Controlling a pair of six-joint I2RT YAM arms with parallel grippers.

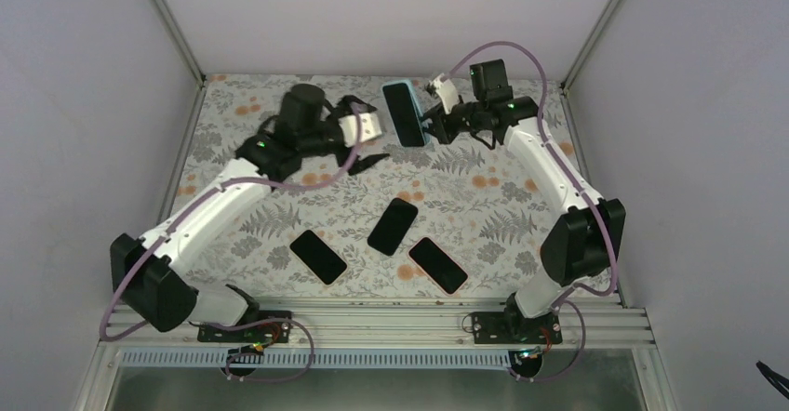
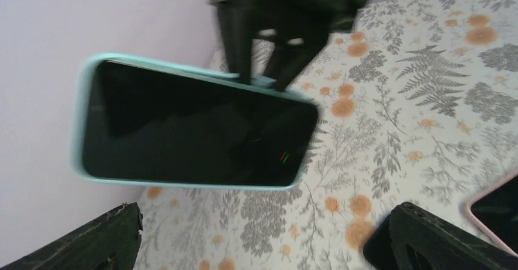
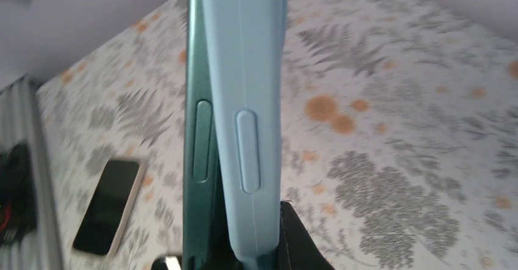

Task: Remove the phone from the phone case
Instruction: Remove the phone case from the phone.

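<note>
Phone case [image 1: 404, 113], pale blue and matte with rounded corners, carries an oblong button bump on its side wall. The phone [image 2: 189, 129] sits in it with a glossy black screen and a darker teal edge showing beside that wall. The right pincer [image 1: 435, 125] clamps the case by one long edge above the far part of the fern-printed desk [image 1: 521, 197], while the left pincer [image 1: 370, 134] gapes wide just beside it.
</note>
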